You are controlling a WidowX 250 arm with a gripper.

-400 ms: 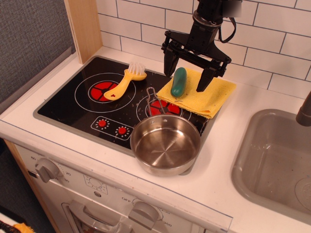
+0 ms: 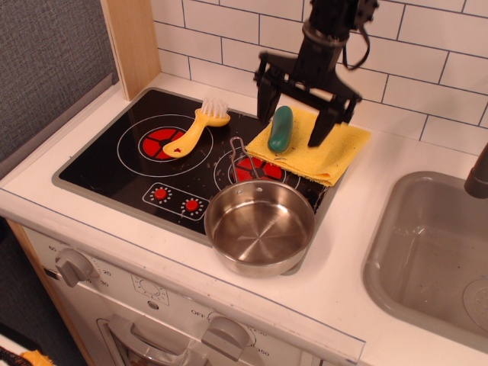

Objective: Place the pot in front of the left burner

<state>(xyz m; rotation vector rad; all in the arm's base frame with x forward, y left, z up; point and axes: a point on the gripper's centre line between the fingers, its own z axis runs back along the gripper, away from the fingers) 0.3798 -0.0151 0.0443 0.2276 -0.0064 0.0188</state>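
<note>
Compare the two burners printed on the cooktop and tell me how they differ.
The left burner is partly hidden by the yellow brush, while the right burner is partly hidden by the pot at its front and the yellow cloth at its back. The yellow brush lies across the left burner; the pot's wire handle lies over the right burner. Both have red segmented centres inside thin white rings on glossy black.

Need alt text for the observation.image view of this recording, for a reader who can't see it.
An open black gripper hangs above a green object on a yellow cloth at the back of a toy stove. A steel pot sits at the cooktop's front right, and a yellow brush lies on the left burner.
</note>
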